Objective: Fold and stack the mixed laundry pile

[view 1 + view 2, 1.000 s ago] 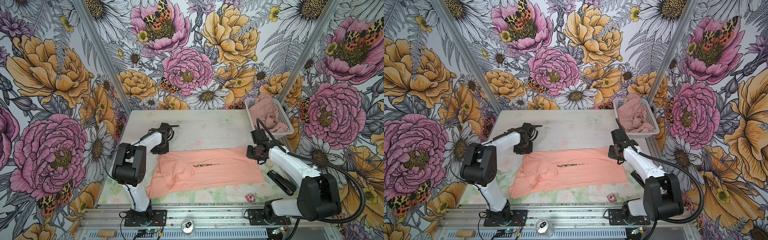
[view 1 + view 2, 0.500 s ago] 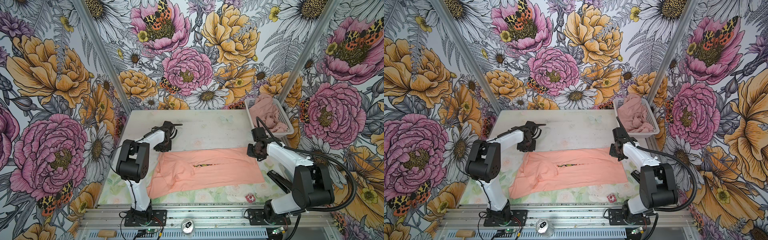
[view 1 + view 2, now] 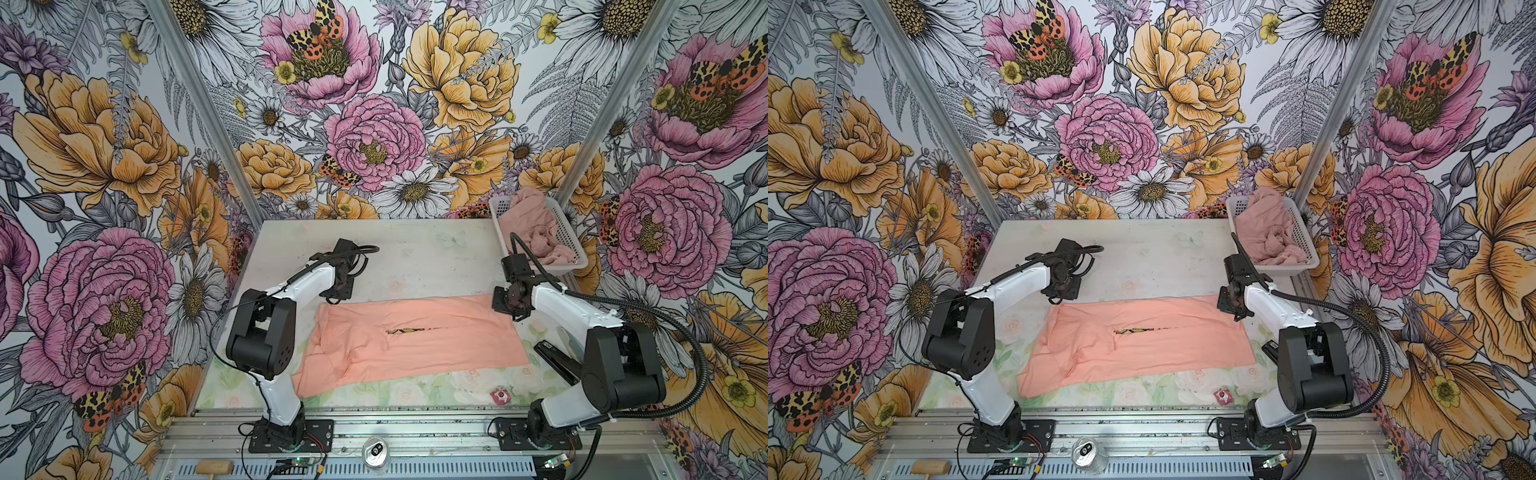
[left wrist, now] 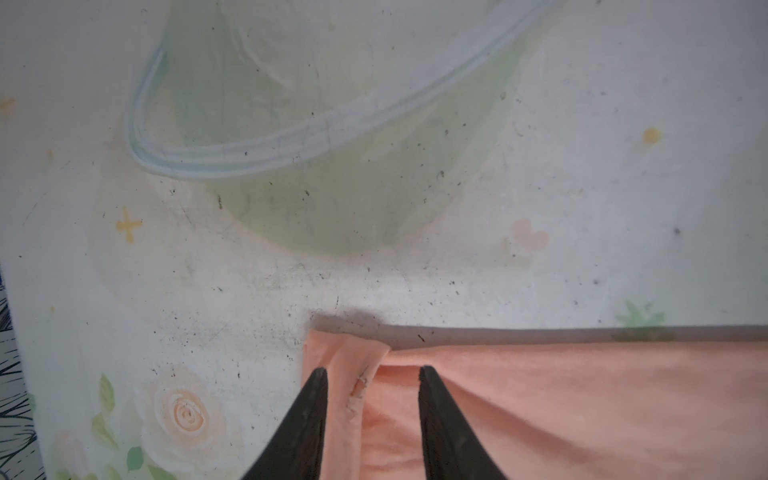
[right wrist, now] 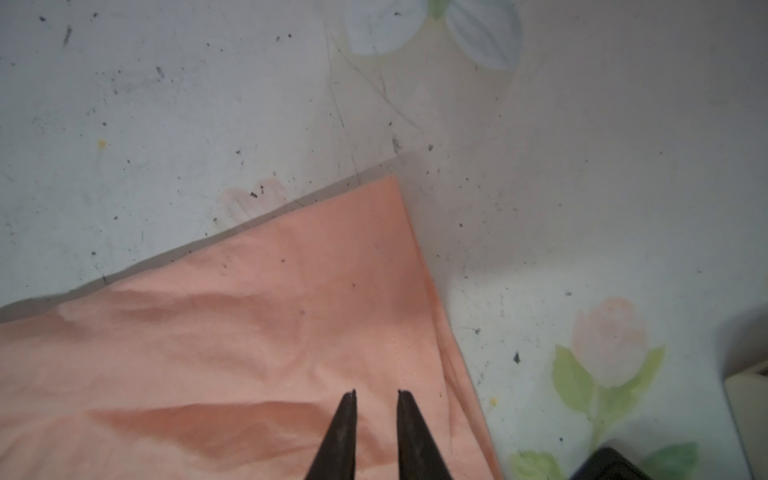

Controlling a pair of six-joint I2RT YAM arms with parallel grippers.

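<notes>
The peach-orange T-shirt [image 3: 415,345] [image 3: 1142,345] lies flat on the table, folded into a long band. A slit in its middle shows a strip of the graphic. My left gripper [image 3: 332,297] [image 4: 372,369] hangs open over the shirt's far left corner, its fingers straddling a small fold of fabric [image 4: 353,365]. My right gripper [image 3: 505,305] [image 5: 377,391] is low over the far right corner [image 5: 390,216], with its jaws a narrow gap apart and flat cloth showing between them. The dusty-pink garment [image 3: 536,232] [image 3: 1266,232] lies crumpled in the basket.
The white perforated basket [image 3: 567,232] stands at the back right corner. A black stapler-like tool [image 3: 555,359] lies right of the shirt, and a small red packet [image 3: 500,395] sits near the front edge. On the front rail are a can [image 3: 376,453] and a wooden mallet [image 3: 214,469].
Both arms' elbows have shifted a little while the grippers stayed at the shirt's far corners. The shirt has not moved.
</notes>
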